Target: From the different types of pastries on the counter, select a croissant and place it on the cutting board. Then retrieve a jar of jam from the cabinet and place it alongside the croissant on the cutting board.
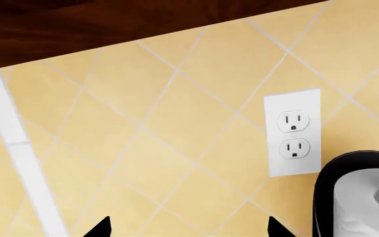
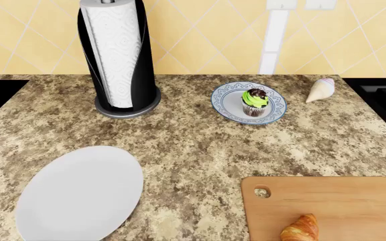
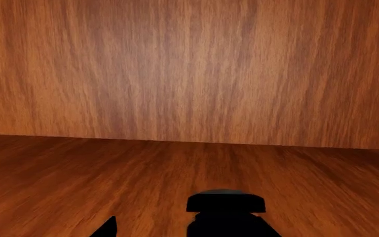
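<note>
1. Resting on the board (image 2: 341, 201), the croissant (image 2: 300, 229) is lying near its front edge.
2. Reaching into a cabinet (image 3: 189, 74), the right gripper (image 3: 170, 229) is seeking jam; a dark jar showing.
3. Grip states: cannot tell.

Paper towel roll (image 2: 116, 52) in black holder, white plate (image 2: 79, 193), patterned saucer (image 2: 228, 103), seashell (image 2: 320, 89), wall outlet (image 1: 293, 133)

Only black tips show of the left gripper (image 1: 188, 228): two pointed fingertips (image 1: 101, 228). The right gripper (image 3: 176, 224) shows two thin black points, with a blocky, round-topped black jar between them.
</note>
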You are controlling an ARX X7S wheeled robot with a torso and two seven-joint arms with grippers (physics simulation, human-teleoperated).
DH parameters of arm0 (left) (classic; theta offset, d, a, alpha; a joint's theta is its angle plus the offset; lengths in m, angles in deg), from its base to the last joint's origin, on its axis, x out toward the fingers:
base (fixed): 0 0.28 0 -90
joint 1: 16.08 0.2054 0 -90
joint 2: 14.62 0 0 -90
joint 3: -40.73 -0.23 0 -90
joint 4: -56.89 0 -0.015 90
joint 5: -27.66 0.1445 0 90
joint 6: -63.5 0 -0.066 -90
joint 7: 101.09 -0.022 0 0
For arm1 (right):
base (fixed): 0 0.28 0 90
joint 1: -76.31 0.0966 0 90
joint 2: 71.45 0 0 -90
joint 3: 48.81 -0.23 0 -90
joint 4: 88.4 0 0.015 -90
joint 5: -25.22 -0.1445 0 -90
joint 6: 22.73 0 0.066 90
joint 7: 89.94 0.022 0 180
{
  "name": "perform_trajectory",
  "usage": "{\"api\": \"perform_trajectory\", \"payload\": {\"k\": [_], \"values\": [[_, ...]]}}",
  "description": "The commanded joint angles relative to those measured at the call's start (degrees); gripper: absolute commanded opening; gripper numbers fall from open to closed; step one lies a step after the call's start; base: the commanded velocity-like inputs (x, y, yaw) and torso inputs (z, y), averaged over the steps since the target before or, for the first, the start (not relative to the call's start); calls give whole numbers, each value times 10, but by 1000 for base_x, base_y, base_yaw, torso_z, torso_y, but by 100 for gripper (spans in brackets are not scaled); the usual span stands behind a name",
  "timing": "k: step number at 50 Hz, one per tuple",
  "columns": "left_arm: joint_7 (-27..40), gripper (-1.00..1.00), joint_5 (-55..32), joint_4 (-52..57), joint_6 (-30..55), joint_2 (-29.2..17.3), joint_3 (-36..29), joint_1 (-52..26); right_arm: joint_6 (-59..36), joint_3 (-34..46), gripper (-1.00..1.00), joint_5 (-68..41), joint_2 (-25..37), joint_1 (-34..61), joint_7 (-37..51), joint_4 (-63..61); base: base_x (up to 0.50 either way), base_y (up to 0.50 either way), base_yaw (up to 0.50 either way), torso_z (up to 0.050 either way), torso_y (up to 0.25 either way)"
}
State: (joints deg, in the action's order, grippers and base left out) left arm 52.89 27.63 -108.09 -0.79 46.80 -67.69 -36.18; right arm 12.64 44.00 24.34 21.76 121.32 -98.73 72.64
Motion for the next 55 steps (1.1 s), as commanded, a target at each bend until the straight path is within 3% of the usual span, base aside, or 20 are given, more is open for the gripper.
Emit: {"api": "perform_trajectory", "payload": {"k": [1, 8, 9, 30, 40, 47, 55], "values": [[3, 100, 0, 0, 1, 0, 0, -2, -20, 59, 100, 49, 13, 0, 23, 40, 0, -3, -4, 0, 0], [6, 100, 0, 0, 1, 1, 1, 1, -22, 89, 100, 20, 19, -3, 40, 40, -1, -2, -4, 0, 0], [6, 100, 0, 0, 1, 2, 1, 1, -22, 92, -100, 17, 20, -5, 43, 40, 0, -3, -4, 0, 0], [10, 100, 0, 0, 0, 4, 0, 0, -18, 133, -100, 15, 24, -1, 36, 40, 0, -1, -2, 0, 0], [9, 100, 0, 0, 1, 4, 0, -5, 47, 28, -100, 137, 8, 0, -15, 23, 0, -1, -1, 0, 0], [10, 100, 0, 0, 0, 4, 0, -7, 66, 11, -100, 149, 4, 0, -17, 4, 0, 0, 0, 0, 0], [8, 100, 1, 0, 2, 2, -1, -12, 68, 8, -100, 151, 1, 0, -21, -6, -493, 6, 0, 0, 0]]}}
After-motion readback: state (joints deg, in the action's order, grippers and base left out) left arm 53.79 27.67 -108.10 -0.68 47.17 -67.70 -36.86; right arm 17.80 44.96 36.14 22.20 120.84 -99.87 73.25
